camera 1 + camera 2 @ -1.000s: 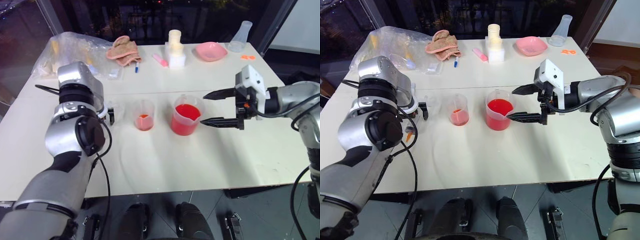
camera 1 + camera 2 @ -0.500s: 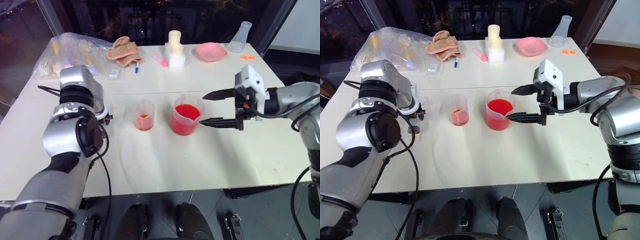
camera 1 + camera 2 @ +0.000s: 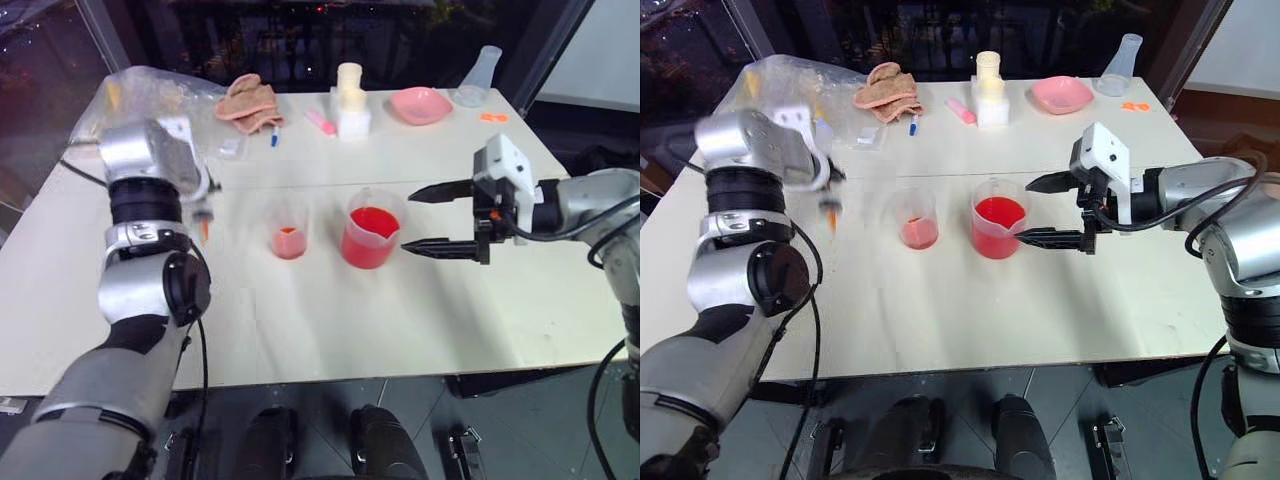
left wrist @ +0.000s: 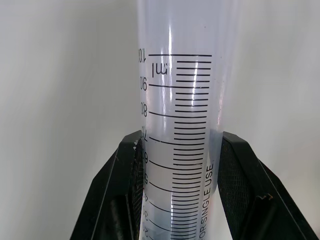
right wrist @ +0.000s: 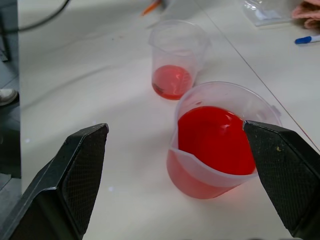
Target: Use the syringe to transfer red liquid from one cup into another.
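Pale surface (image 3: 330,320) carries your two clear plastic beakers side by side: the wide one (image 3: 372,238) is full of red liquid (image 5: 215,140), the narrow one (image 3: 288,241) holds little. Your left hand (image 4: 177,165) is clamped on the clear graduated syringe (image 4: 180,100), raised for carrying. Your right hand (image 3: 432,217) waits beside the wide beaker with fingers apart, probably to steady it.

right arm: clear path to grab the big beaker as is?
Probably yes. The right gripper is open and level with the large beaker, its fingertips just beside the beaker's wall, nothing between them. The small beaker stands on the far side, apart, and the left gripper holds the syringe well clear.
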Controlling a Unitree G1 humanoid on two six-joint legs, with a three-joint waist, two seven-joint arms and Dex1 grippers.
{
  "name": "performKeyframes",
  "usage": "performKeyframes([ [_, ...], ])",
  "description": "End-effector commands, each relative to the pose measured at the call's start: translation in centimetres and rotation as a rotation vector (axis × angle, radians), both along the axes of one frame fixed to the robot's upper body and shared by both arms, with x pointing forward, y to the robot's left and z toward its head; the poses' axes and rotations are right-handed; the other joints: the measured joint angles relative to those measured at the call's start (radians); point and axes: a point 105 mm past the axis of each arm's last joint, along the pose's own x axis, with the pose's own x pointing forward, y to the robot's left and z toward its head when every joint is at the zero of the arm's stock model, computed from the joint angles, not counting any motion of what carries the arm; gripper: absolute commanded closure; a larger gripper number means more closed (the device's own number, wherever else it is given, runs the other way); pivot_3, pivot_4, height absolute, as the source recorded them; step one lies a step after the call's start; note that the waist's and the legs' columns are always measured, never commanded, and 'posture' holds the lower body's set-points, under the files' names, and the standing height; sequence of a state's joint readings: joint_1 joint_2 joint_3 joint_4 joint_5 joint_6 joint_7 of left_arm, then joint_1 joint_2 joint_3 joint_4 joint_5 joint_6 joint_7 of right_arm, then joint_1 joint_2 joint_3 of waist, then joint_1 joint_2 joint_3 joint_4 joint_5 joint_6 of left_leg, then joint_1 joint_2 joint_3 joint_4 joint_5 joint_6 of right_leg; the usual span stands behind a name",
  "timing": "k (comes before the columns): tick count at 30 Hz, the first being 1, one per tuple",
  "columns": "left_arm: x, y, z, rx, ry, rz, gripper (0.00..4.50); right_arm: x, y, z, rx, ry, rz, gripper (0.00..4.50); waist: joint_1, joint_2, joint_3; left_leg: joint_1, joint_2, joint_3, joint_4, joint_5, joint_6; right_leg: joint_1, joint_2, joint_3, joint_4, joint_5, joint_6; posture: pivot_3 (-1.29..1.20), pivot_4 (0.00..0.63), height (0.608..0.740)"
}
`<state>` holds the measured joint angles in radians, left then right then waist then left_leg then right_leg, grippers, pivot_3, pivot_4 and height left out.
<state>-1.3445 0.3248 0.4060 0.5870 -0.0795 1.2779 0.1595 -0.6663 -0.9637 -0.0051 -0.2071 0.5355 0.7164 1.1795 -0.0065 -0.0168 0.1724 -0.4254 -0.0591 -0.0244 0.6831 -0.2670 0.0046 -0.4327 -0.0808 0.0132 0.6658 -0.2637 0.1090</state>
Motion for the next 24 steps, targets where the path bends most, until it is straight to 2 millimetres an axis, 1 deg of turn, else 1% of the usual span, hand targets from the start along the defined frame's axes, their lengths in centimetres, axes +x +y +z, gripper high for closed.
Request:
performKeyframes([
  [1, 0.3, -2.6, 9.6, -0.041, -0.423, -0.144, 2.97, -0.5, -0.4, 1.6, 0.021, -0.072, -0.026, 0.0, 0.003, 0.0, 0.0, -0.001, 0.0, 0.0, 0.0, 0.0, 0.0, -0.001, 0.0, 0.0, 0.0, 0.0, 0.0, 0.0, 0.15, 0.74],
  [2, 0.2, -3.9, 11.3, -0.05, -0.497, -0.209, 2.97, -0.6, -0.4, 1.8, 0.029, -0.078, -0.036, 0.0, 0.009, 0.0, 0.0, -0.002, 0.0, 0.0, 0.0, 0.0, 0.0, -0.002, 0.0, 0.0, -0.001, 0.0, 0.0, 0.0, 0.15, 0.74],
  [4, -0.4, -7.3, 14.1, -0.128, -0.645, -0.368, 2.97, -0.6, -0.7, 2.1, 0.045, -0.092, -0.062, 0.0, 0.019, 0.0, 0.0, -0.003, 0.0, 0.0, 0.0, 0.0, 0.0, -0.003, 0.0, 0.0, -0.001, 0.0, 0.0, 0.0, 0.15, 0.74],
  [6, -1.5, -10.4, 16.1, -0.158, -0.783, -0.515, 2.97, -0.7, -1.0, 2.3, 0.062, -0.105, -0.091, 0.0, 0.025, 0.0, 0.0, -0.003, 0.0, 0.0, 0.0, 0.0, 0.001, -0.002, 0.0, 0.0, -0.001, 0.0, 0.0, 0.0, 0.15, 0.74],
  [7, -1.9, -11.8, 16.6, -0.152, -0.831, -0.573, 2.97, -0.7, -1.1, 2.5, 0.072, -0.108, -0.103, 0.0, 0.028, 0.0, 0.0, -0.003, 0.0, 0.0, 0.0, -0.001, 0.001, -0.002, -0.001, 0.0, -0.002, 0.0, 0.0, 0.0, 0.15, 0.74],
  [8, -2.2, -12.7, 16.9, -0.146, -0.859, -0.608, 2.97, -0.8, -1.1, 2.6, 0.078, -0.11, -0.11, 0.0, 0.029, 0.0, 0.0, -0.003, 0.0, 0.0, 0.0, -0.001, 0.001, -0.001, -0.001, 0.0, -0.003, 0.0, 0.0, 0.0, 0.15, 0.74],
  [9, -2.7, -14.6, 16.9, -0.203, -0.866, -0.692, 2.97, -0.8, -1.3, 2.7, 0.087, -0.117, -0.128, 0.0, 0.03, 0.0, 0.0, -0.002, 0.0, 0.0, 0.0, -0.001, 0.001, -0.001, -0.001, 0.0, -0.003, 0.0, 0.0, 0.0, 0.15, 0.74],
  [11, -4.1, -18.3, 16.6, -0.314, -0.87, -0.871, 2.97, -1.1, -1.6, 2.9, 0.102, -0.127, -0.16, 0.0, 0.031, 0.0, 0.0, -0.002, 0.0, 0.001, 0.0, -0.001, 0.002, 0.0, -0.001, 0.0, -0.004, 0.0, 0.0, 0.0, 0.15, 0.74],
  [12, -4.9, -19.9, 16.2, -0.329, -0.893, -0.949, 2.97, -1.2, -1.9, 3.1, 0.112, -0.132, -0.182, 0.0, 0.033, 0.0, 0.0, -0.002, 0.0, 0.001, 0.0, -0.001, 0.002, 0.0, 0.0, 0.0, -0.004, 0.0, 0.0, 0.0, 0.15, 0.74],
  [13, -5.5, -21.0, 15.7, -0.317, -0.911, -1.003, 2.97, -1.4, -2.1, 3.3, 0.122, -0.135, -0.202, 0.0, 0.034, 0.0, 0.0, -0.002, 0.0, 0.001, 0.0, -0.001, 0.002, 0.0, 0.0, 0.0, -0.004, 0.0, 0.0, 0.0, 0.15, 0.74],
  [15, -6.0, -23.1, 13.5, -0.293, -0.883, -1.09, 2.97, -1.8, -2.6, 3.8, 0.161, -0.131, -0.239, 0.0, 0.033, 0.001, 0.0, -0.002, 0.0, 0.001, -0.001, -0.001, 0.002, 0.0, 0.0, 0.0, -0.004, 0.0, 0.0, 0.0, 0.15, 0.74],
  [16, -6.2, -23.7, 12.7, -0.287, -0.873, -1.114, 2.97, -2.0, -2.6, 4.2, 0.197, -0.126, -0.249, 0.0, 0.03, 0.001, -0.001, -0.002, 0.0, 0.002, -0.001, -0.001, 0.003, 0.0, 0.0, 0.001, -0.004, 0.0, 0.0, 0.0, 0.15, 0.74],
  [18, -6.5, -24.3, 11.7, -0.289, -0.869, -1.152, 2.97, -2.3, -2.6, 4.9, 0.258, -0.115, -0.261, 0.0, 0.017, 0.001, -0.001, -0.001, 0.0, 0.002, -0.001, -0.001, 0.003, 0.0, 0.0, 0.001, -0.004, 0.0, 0.0, 0.0, 0.15, 0.74],
  [19, -7.0, -24.9, 10.8, -0.307, -0.864, -1.2, 2.97, -2.7, -2.5, 5.5, 0.297, -0.114, -0.265, 0.0, 0.014, 0.001, -0.001, -0.001, 0.0, 0.002, -0.001, -0.004, 0.008, 0.0, 0.001, 0.001, -0.003, 0.0, 0.0, 0.0, 0.15, 0.74],
  [20, -7.3, -25.2, 10.2, -0.32, -0.861, -1.233, 2.97, -2.9, -2.5, 5.8, 0.322, -0.113, -0.268, 0.0, 0.013, 0.002, -0.001, 0.0, 0.001, 0.002, -0.001, -0.004, 0.008, 0.0, 0.001, 0.002, -0.003, 0.0, 0.0, 0.0, 0.15, 0.74],
  [22, -8.0, -25.6, 8.2, -0.273, -0.873, -1.304, 2.97, -3.8, -2.5, 6.5, 0.374, -0.102, -0.277, 0.0, 0.016, 0.002, -0.001, 0.0, 0.001, 0.002, -0.001, -0.004, 0.008, 0.0, 0.001, 0.002, -0.003, 0.0, 0.0, 0.0, 0.15, 0.74],
  [24, -8.4, -25.7, 6.8, -0.258, -0.856, -1.343, 2.97, -4.4, -2.6, 7.1, 0.411, -0.086, -0.276, 0.0, 0.02, 0.002, -0.001, 0.0, 0.001, 0.002, -0.001, -0.004, 0.009, 0.0, 0.001, 0.002, -0.003, 0.0, 0.0, 0.0, 0.15, 0.74],
])
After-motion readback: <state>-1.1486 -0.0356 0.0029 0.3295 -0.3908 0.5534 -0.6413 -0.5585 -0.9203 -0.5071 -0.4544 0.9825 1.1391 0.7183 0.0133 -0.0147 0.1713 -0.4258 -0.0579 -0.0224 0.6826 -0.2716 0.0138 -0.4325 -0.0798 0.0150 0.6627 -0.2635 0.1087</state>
